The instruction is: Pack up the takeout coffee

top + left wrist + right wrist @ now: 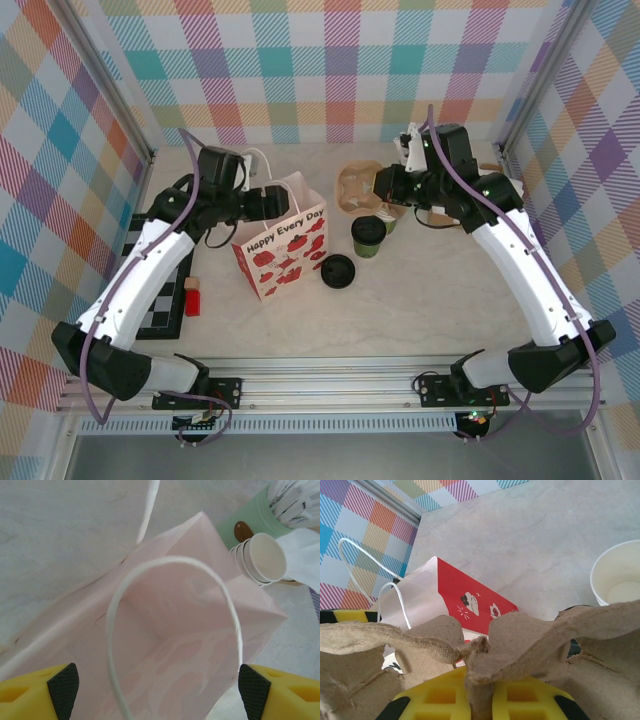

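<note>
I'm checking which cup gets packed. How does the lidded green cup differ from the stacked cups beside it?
The takeout coffee wears a black lid, while the stack of cups shows open cream rims. The takeout coffee is a single cup; the stack of cups is several nested together. In the top view the takeout coffee stands nearer the loose black lid, with the stack of cups just behind it. Both stand on the table to the right of the gift bag.

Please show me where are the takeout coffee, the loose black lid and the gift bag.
takeout coffee (367, 235): top external view, on its black lid.
loose black lid (337, 271): top external view, on its centre.
gift bag (285, 255): top external view, on its printed front face.
</note>
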You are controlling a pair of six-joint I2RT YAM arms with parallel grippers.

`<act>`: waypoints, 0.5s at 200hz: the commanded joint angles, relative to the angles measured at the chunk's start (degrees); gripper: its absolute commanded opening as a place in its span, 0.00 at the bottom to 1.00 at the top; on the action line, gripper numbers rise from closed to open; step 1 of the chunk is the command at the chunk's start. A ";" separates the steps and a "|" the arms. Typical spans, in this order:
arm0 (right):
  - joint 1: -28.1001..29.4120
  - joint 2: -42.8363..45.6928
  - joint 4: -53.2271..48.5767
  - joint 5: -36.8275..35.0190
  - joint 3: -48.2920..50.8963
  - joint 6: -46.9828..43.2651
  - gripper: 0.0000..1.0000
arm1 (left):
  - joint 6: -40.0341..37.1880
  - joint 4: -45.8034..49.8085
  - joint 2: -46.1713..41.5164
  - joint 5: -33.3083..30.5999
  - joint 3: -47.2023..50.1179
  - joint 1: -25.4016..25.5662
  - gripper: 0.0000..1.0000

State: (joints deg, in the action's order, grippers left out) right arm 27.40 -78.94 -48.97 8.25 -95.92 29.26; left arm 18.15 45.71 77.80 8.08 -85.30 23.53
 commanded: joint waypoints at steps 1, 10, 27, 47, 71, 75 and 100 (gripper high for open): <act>0.25 -0.58 0.45 1.29 -1.89 -1.22 0.00 | -2.71 -8.28 -0.62 5.33 1.95 -0.59 0.84; 0.37 -0.93 0.59 1.81 -2.31 -1.22 0.00 | -3.26 -9.76 -0.67 7.02 2.56 -0.59 0.84; 0.38 -2.00 0.87 2.94 -3.64 -1.22 0.00 | -4.13 -10.75 -0.85 7.49 3.19 -0.59 0.84; 0.51 -4.02 0.98 4.28 -5.84 -1.52 0.00 | -5.67 -12.13 -1.48 7.64 4.60 -0.59 0.82; 1.08 -7.57 0.99 6.56 -9.65 -2.01 0.00 | -8.91 -17.01 -3.99 12.04 8.10 -0.59 0.69; 1.28 -8.20 0.99 6.74 -10.43 -2.02 0.00 | -9.37 -17.67 -4.40 12.11 8.71 -0.59 0.66; 2.24 -12.08 -0.21 7.60 -15.89 -1.67 0.00 | -12.59 -20.61 -6.38 10.01 10.61 -0.59 0.40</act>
State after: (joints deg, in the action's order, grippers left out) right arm 28.62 -88.47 -48.97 13.15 -106.61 28.62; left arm 10.72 30.85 74.91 17.17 -76.09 23.49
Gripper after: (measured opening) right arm 0.127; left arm 0.512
